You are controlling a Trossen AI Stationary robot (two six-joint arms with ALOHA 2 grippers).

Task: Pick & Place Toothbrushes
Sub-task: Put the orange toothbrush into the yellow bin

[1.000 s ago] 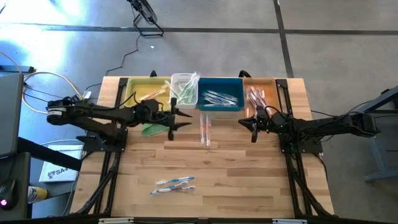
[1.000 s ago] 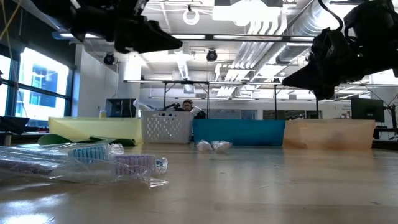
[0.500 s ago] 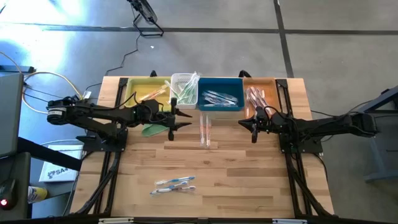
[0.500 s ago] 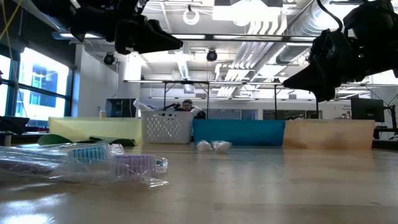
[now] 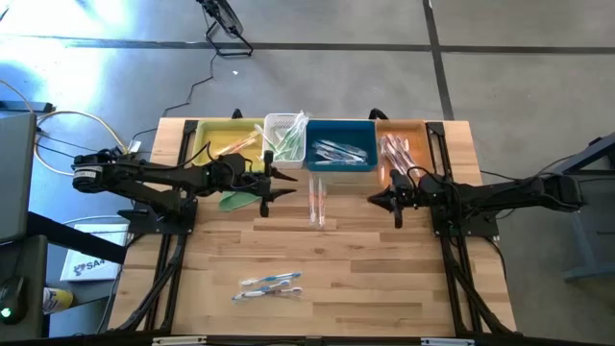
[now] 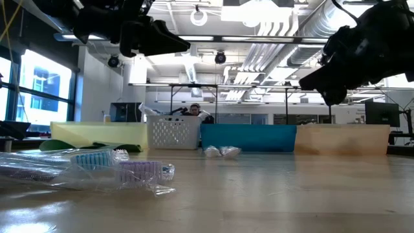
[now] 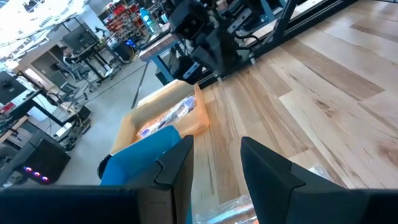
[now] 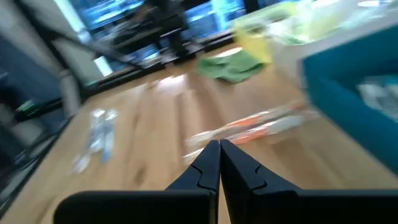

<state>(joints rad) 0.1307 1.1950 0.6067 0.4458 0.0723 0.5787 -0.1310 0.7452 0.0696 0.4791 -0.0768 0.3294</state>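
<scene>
A row of four bins lines the far edge of the pale plank table: a yellow bin, a white lattice basket stuffed with green-handled toothbrushes, a teal bin with blue-white ones in glossy clear wrappers, and an orange bin holding pink-red ones. Just in front of the teal bin lie two orange-handled wrapped toothbrushes, side by side. One blue-white and one purple wrapped toothbrush lie at the near middle of the table, crinkled film catching the light. A folded green cloth rests in front of the yellow bin.

The left gripper hovers above the table in front of the lattice basket, its dark, blocky fingers parted with nothing between them. The right gripper hangs in front of the orange bin, its tapered fingers pressed together, empty.
</scene>
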